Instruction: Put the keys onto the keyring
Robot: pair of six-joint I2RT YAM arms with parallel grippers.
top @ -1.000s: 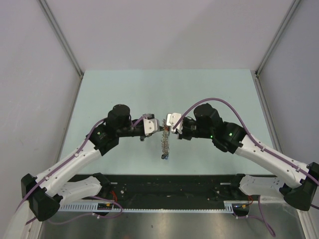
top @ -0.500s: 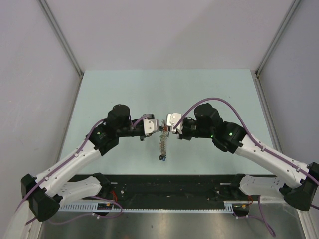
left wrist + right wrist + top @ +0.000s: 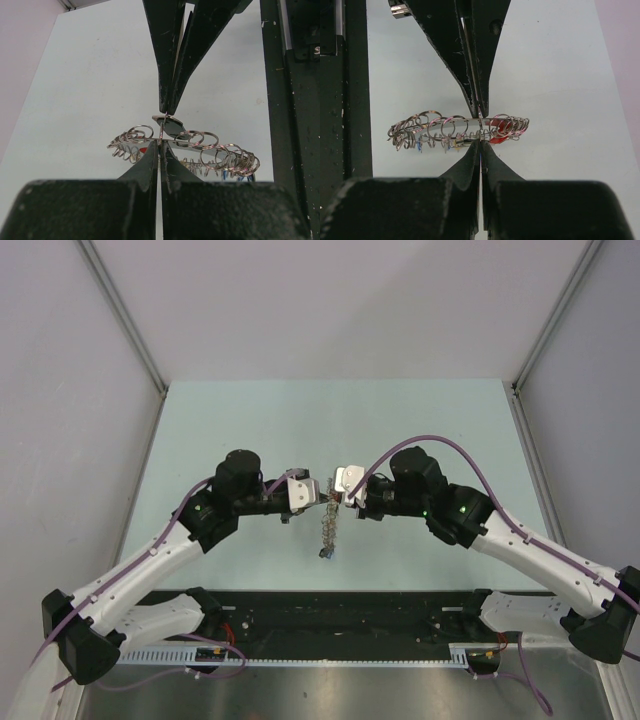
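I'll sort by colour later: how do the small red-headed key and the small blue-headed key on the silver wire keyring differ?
Colour aside, the red-headed key sits right beside where the left gripper and right gripper pinch; the blue-headed key sits near the bunch's far end. In the top view, the blue-headed key lies nearer the arm bases than the red-headed key. Both are small, strung on the silver wire keyring.

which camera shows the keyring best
Right wrist: the keyring sits close and side-on, its loops distinct against the pale table. Left wrist shows the keyring nearly as well, one end by a dark rail. Top external shows only a small hanging cluster.
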